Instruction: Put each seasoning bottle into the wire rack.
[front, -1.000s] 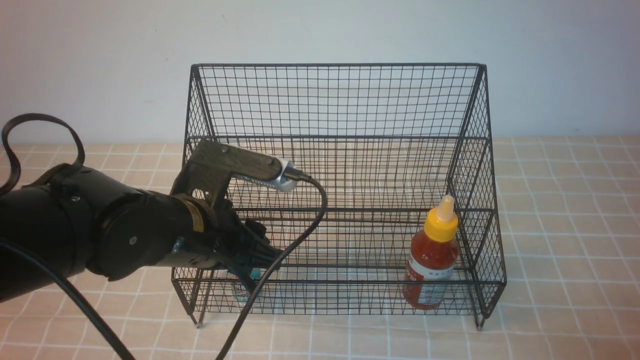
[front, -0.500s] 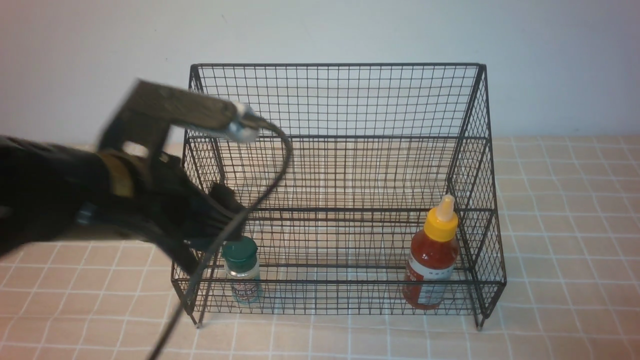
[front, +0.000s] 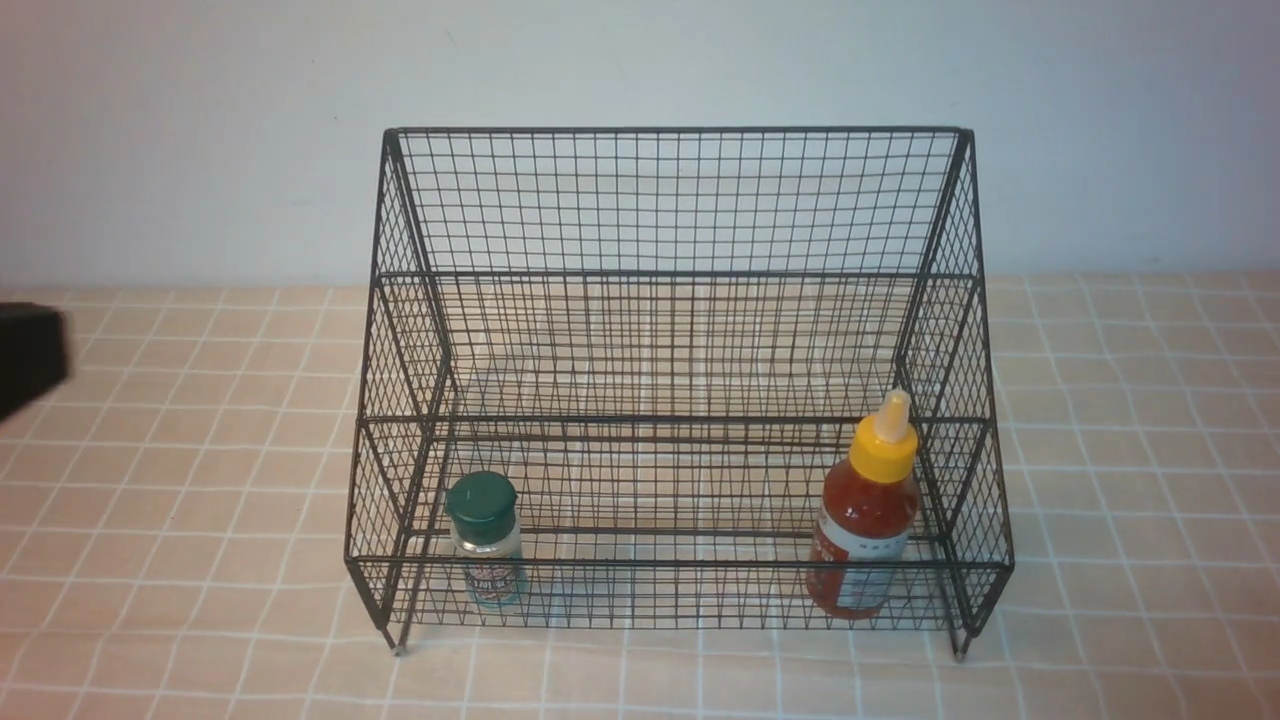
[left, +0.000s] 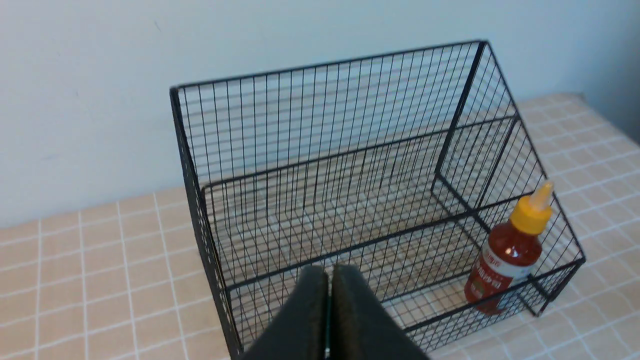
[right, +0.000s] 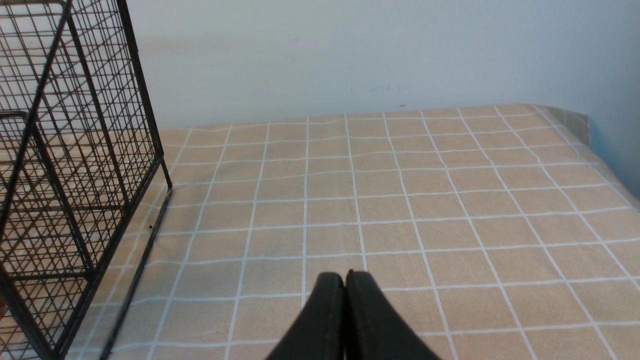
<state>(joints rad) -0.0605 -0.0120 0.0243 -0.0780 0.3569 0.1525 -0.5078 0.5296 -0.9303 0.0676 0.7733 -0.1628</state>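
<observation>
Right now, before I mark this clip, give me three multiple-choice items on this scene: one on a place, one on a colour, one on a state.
1. Where does the red sauce bottle stand?
A. On the tablecloth outside the rack
B. On the lowest tier of the wire rack, at the robot's right end
C. On the top tier

2. What colour is the cap of the small shaker?
A. Dark green
B. Yellow
C. White

3. How is the left gripper?
A. Shut on the shaker
B. Wide open
C. Shut, holding nothing

Answers:
1 B: the front view shows it upright behind the low front rail, near the right side wall.
2 A: the green cap shows above the rail in the front view.
3 C: the left wrist view shows its pads pressed together with nothing between them.
</observation>
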